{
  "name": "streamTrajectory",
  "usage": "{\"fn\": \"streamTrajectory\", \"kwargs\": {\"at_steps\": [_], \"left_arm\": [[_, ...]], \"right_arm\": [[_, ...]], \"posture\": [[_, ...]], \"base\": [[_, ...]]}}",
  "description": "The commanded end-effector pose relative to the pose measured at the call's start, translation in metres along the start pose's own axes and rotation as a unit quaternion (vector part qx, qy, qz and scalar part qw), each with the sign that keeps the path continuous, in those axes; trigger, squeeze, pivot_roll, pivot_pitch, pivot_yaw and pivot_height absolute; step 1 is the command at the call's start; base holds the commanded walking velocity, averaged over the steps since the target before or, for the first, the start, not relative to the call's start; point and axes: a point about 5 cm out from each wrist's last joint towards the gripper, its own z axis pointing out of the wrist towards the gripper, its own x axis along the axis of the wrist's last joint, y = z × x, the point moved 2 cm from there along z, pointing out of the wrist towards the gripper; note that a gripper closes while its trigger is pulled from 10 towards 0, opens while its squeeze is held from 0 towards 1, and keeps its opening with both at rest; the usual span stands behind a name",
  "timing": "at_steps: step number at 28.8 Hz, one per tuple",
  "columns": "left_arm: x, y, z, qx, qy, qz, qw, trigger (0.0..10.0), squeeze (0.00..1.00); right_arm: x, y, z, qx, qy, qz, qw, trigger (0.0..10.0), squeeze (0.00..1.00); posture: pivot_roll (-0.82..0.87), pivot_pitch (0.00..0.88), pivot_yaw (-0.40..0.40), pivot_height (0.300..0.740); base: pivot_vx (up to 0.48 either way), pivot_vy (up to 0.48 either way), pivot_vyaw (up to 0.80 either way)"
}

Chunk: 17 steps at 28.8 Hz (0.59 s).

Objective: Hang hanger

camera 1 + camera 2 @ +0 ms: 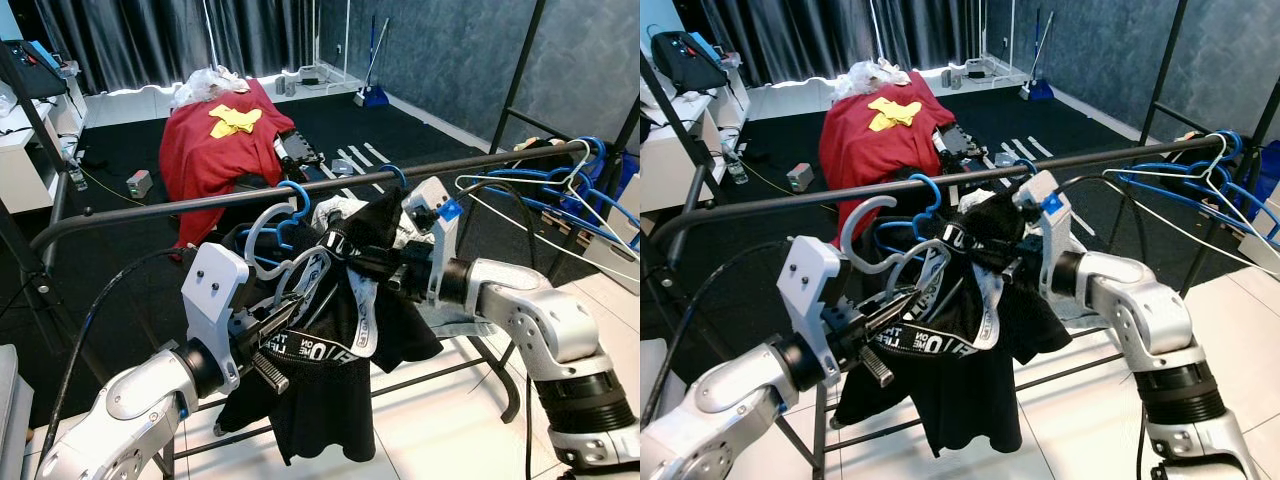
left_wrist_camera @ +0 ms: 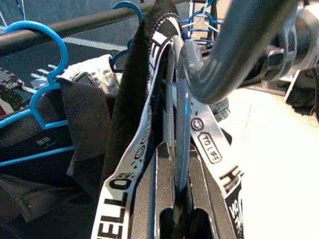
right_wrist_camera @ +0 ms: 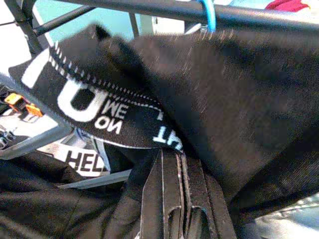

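- Smooth grey plastic hanger point(image 2: 234, 55) sits just above the left gripper point(image 2: 175, 199).
- Matt black cloth garment point(image 1: 330, 400) drapes beside it.
- Dull dark metal rail point(image 1: 300, 190) beyond.

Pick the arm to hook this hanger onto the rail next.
Left, likely. The left gripper is shut on the grey hanger, its hook just below the rail. The right gripper grips only the black garment.
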Motion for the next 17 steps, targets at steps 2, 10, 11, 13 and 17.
{"fn": "streamTrajectory", "kwargs": {"at_steps": [2, 10, 11, 13, 17], "left_arm": [[0.0, -0.01, -0.008, 0.007, -0.012, 0.04, 0.999, 10.0, 0.0], [-0.013, -0.025, -0.054, -0.056, -0.095, 0.154, 0.982, 10.0, 0.0], [-0.009, -0.025, -0.06, -0.069, -0.092, 0.152, 0.982, 10.0, 0.0], [-0.009, -0.025, -0.06, -0.069, -0.092, 0.152, 0.982, 10.0, 0.0], [0.024, -0.024, -0.065, -0.08, 0.008, 0.116, 0.99, 10.0, 0.0]], "right_arm": [[0.012, 0.014, -0.007, -0.032, 0.014, -0.004, 0.999, 0.0, 0.0], [0.054, 0.043, -0.03, -0.088, 0.083, -0.018, 0.992, 0.0, 0.0], [0.056, 0.049, -0.035, -0.102, 0.082, -0.019, 0.991, 0.0, 0.0], [0.056, 0.049, -0.035, -0.102, 0.082, -0.019, 0.991, 0.0, 0.0], [0.047, 0.06, -0.041, -0.133, 0.053, -0.012, 0.99, 0.0, 0.0]], "posture": [[-0.17, 0.0, -0.015, 0.74], [-0.17, 0.0, -0.02, 0.74], [-0.17, 0.0, -0.023, 0.74], [-0.17, 0.0, -0.023, 0.74], [-0.17, 0.0, -0.026, 0.74]], "base": [[0.0, 0.0, 0.0], [0.0, 0.0, 0.0], [0.0, 0.0, 0.0], [0.0, 0.0, 0.0], [0.0, 0.0, 0.0]]}}
